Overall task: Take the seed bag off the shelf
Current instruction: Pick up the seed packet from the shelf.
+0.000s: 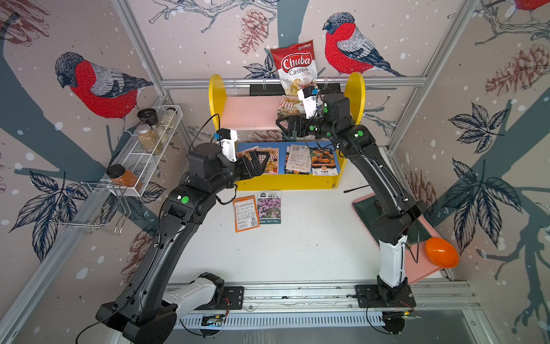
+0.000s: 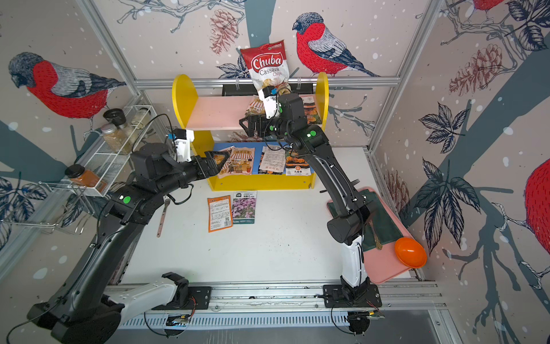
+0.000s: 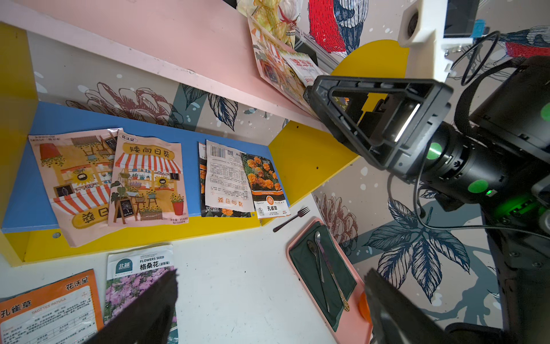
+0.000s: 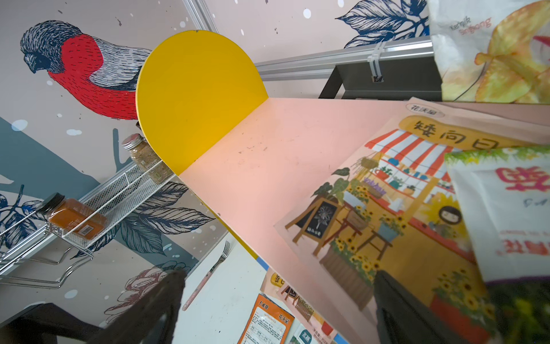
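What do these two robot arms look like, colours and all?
The left arm and right arm are glossy black with a white section near the base. Round green stickers mark joints, black cables trail alongside, and a white camera sits on each wrist. The left gripper and right gripper have black, triangular open-frame jaws.

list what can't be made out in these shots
- Both top views: the right gripper and its wrist cover the seed packets on the pink upper board; their number is unclear.
- Right wrist view: the white packet is cut off by the frame edge, so its print is partly lost.
- Top views: print on the orange packet on the table and on the spice jar is too small to read.
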You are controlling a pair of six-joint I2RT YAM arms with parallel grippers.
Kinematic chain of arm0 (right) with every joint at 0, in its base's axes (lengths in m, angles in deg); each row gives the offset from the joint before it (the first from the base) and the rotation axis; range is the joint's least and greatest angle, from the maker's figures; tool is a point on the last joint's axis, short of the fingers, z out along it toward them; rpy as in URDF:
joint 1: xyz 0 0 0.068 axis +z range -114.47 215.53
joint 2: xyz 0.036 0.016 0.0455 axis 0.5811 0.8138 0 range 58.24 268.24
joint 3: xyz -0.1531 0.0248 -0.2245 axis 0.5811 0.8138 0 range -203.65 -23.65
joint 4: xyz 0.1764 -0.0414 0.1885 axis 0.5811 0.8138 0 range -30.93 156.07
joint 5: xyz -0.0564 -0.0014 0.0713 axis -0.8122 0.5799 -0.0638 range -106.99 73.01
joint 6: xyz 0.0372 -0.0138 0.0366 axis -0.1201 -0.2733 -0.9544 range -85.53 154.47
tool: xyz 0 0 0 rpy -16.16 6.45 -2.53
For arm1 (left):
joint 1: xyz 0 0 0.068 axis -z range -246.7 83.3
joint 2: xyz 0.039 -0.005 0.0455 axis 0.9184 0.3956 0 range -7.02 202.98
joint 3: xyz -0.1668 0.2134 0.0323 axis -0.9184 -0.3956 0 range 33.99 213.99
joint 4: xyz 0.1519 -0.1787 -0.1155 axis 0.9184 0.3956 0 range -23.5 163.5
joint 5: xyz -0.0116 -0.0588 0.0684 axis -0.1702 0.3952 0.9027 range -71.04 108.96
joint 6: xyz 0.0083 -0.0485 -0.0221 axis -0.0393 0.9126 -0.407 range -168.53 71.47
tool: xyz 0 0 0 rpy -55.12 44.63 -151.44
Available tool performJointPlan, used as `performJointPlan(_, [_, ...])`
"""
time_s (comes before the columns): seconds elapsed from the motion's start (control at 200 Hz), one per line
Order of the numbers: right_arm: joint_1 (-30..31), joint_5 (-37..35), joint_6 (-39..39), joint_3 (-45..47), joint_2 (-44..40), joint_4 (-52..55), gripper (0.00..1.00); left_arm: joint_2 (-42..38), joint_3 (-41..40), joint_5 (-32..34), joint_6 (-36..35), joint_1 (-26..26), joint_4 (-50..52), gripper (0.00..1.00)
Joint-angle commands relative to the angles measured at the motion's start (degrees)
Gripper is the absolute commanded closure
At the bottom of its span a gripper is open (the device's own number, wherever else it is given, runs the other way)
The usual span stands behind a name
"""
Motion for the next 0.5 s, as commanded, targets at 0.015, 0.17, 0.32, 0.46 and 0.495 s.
performJointPlan(0.015, [1.57,-1.66,0.84,0.02,-1.41,2.7,0.0,-0.07,0.35,-0.35,0.14,-0.1,-2.74,0.03])
performJointPlan(0.17, [2.83,-2.53,1.14,1.26,-3.77,3.23,0.0,0.11,0.27,-0.53,0.42,-0.13,-3.1,0.03])
performJointPlan(0.32, [3.16,-6.14,3.36,1.66,-5.63,3.34,0.0,0.2,0.14,-0.86,0.41,-0.14,-3.4,0.03])
performJointPlan(0.46, [2.76,-9.83,5.5,1.37,-5.95,3.84,0.0,0.1,-0.05,-0.99,0.43,-0.14,-3.63,0.03])
performJointPlan(0.495, [2.58,-10.73,6.03,1.31,-5.75,4.12,0.0,0.11,-0.08,-0.97,0.5,-0.14,-3.63,0.03])
